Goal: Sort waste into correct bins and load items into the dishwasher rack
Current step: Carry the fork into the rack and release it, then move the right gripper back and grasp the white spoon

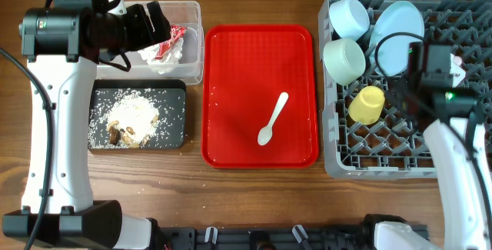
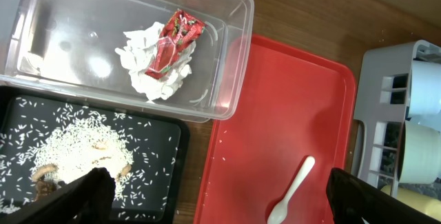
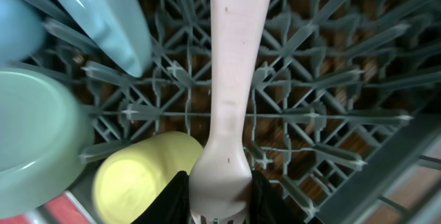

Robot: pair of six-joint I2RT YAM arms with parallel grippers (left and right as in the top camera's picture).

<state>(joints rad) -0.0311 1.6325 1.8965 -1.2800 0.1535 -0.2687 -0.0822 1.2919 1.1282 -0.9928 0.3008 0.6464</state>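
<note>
No word, brand, number or sign can be read in any of the three views.

Some multicoloured print is seen on the red shiny snack wrapper (image 2: 176,41), which lies on the crumpled white paper napkin (image 2: 148,79) inside the clear plastic rectangular tub (image 2: 233,72). The print is too small and too creased for any letter or figure to be made out.
</note>
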